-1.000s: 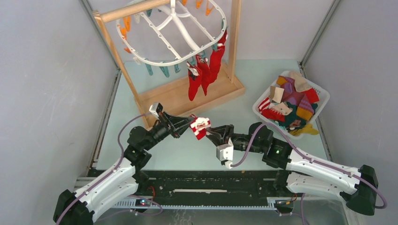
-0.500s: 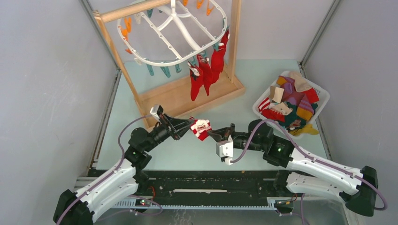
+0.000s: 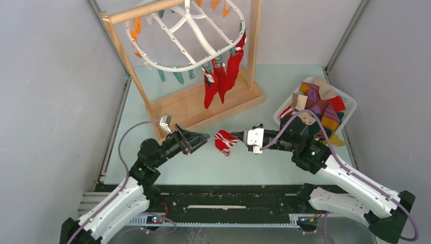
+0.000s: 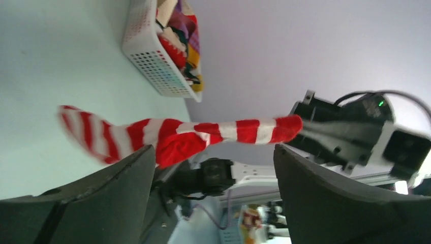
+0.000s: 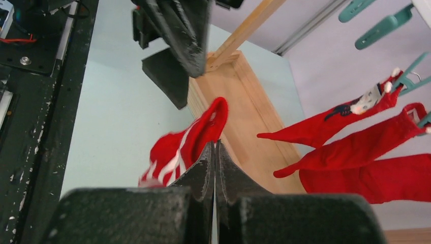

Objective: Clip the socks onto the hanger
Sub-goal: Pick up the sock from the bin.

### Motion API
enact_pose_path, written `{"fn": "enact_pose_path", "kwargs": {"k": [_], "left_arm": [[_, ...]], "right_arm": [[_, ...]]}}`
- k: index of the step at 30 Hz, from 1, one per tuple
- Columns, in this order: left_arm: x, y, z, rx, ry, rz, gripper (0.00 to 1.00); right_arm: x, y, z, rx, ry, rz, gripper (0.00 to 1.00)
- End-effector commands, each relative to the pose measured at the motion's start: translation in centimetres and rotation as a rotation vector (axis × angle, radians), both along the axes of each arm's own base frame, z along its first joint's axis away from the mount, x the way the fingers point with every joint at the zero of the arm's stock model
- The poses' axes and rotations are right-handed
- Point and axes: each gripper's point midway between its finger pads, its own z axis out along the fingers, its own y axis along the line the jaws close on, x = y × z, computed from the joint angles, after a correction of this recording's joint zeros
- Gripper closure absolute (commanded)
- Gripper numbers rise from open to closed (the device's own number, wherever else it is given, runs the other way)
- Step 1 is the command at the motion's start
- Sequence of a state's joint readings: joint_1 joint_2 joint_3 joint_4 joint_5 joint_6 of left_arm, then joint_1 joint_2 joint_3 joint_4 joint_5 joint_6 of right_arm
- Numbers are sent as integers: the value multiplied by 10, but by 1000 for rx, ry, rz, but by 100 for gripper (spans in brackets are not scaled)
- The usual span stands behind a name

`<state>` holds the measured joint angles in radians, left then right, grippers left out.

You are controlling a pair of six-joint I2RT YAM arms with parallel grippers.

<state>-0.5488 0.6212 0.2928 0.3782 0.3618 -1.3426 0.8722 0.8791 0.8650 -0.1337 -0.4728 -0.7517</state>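
Since my right fingers [image 3: 238, 136] are clenched on one end of the striped sock [image 3: 222, 141], it stretches left toward my wide-open left fingers [image 3: 199, 138], with the hanger [image 3: 175, 68] just beyond, slightly to the left.

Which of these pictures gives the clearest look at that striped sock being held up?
The left wrist view: the striped sock shows full length, stripes clear, pinched at one end by the right hand. The top view shows it small and bunched; the right wrist view hides part behind that hand's own fingers.
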Motion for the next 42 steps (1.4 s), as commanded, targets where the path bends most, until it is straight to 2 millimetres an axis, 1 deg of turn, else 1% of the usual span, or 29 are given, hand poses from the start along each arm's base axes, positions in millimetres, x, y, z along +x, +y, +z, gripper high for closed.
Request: {"fn": "enact_pose_path", "kwargs": {"k": [1,3,5,7,9,12,15,18,24,27,32,34,35,36,38,39,40,41,42], "left_arm": [[-7,18,21,289,-417,46,7],[-12,26,29,374,-580,65,5],[-18,28,38,434,-755,58,5],[-24,26,46,491,-938,36,4],[-28,20,51,524,-1075,1,4],[-28,8,53,580,-1225,-53,4],[-19,-3,53,630,-1298,-103,4],[-12,-17,55,637,-1345,-154,4],[-16,-40,61,578,-1387,-228,6],[-21,-48,57,556,-1382,-263,10],[-25,-58,53,534,-1355,-297,24],[-29,-61,55,510,-1359,-310,34],[-30,-62,56,499,-1358,-319,44],[-31,-63,57,492,-1355,-324,58],[-32,-65,58,485,-1355,-335,82],[-32,-64,59,485,-1355,-333,93],[-32,-62,61,489,-1355,-320,99],[-31,-60,61,500,-1349,-307,100],[-30,-56,60,518,-1339,-284,100]], "right_arm": [[-3,-4,16,48,128,7,100],[-1,-6,15,52,159,4,100],[0,-6,15,55,180,2,100],[-1,-6,16,57,200,18,100],[-3,-6,15,54,214,28,100],[-5,-4,17,55,217,45,100],[-6,-3,19,56,217,56,100],[-7,-3,20,54,220,62,100],[-9,-2,20,47,216,72,100],[-9,-1,19,46,216,76,100],[-10,1,18,42,219,86,100],[-11,1,18,42,219,90,100],[-11,1,18,43,219,90,100],[-11,1,19,45,215,90,100],[-9,2,21,50,205,88,100],[-9,2,23,49,200,86,100],[-7,2,26,46,186,81,100],[-7,2,28,38,170,81,97],[-6,1,32,29,142,76,79]]}}
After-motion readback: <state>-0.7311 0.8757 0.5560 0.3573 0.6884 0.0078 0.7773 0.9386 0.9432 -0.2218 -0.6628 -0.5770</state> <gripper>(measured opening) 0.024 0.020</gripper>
